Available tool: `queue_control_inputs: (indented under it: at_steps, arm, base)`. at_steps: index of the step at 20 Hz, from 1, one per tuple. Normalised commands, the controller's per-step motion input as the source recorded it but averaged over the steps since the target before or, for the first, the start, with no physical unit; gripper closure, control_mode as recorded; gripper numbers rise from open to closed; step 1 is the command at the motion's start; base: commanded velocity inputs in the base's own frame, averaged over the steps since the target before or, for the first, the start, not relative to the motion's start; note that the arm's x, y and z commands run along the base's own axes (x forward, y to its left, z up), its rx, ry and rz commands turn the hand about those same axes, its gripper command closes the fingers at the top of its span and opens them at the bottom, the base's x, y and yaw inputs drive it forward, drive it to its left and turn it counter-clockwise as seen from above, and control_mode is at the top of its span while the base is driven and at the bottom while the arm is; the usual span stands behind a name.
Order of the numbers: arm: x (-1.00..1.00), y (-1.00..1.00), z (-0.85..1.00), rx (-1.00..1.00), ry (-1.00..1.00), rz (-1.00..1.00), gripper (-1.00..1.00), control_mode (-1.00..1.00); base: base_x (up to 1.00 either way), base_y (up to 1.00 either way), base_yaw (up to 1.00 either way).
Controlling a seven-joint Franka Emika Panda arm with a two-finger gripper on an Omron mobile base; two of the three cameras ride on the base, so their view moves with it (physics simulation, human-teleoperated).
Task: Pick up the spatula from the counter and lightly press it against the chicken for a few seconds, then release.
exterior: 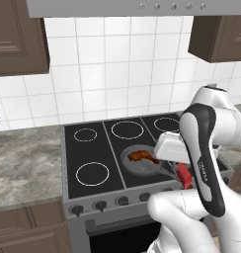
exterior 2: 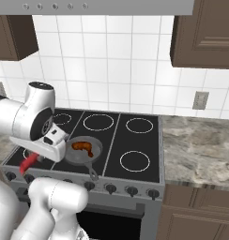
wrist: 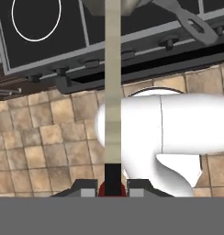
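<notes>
In the hand view my gripper (wrist: 113, 187) is shut on the spatula (wrist: 113, 92). Its red grip sits between the fingers, and the pale shaft runs up toward the stove's front edge. The spatula's red handle (exterior: 183, 175) pokes out below my white hand beside the pan, and it shows again in the right base view (exterior 2: 28, 163). The chicken (exterior: 142, 157), a brown-red piece, lies in a grey frying pan (exterior: 134, 167) on the stove's front middle burner. The chicken (exterior 2: 82, 146) and the pan (exterior 2: 83, 158) also appear in the right base view. The spatula's blade is hidden, so contact with the chicken cannot be told.
The black stove top (exterior: 88, 148) has several ring burners and a row of knobs (exterior 2: 131, 191) along its front. Marble counters flank it on the left (exterior: 23, 158) and on the right (exterior 2: 201, 145). The pan handle (wrist: 187, 18) juts over the stove front. Brown floor tiles (wrist: 36, 137) lie below.
</notes>
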Motion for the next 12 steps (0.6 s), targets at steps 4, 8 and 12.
queue_control_inputs:
  at_steps: [4,8,12]
  arm:
    - [0.14,0.15,0.0,0.0,0.07,-0.14,1.0,-1.0]
    - [0.12,0.15,0.0,0.0,0.04,-0.16,1.0,-1.0]
    - [0.14,0.12,-0.01,0.0,0.04,-0.16,1.0,-1.0]
  base:
    - [0.0,0.0,0.0]
    - [0.0,0.0,0.0]
    - [0.0,0.0,0.0]
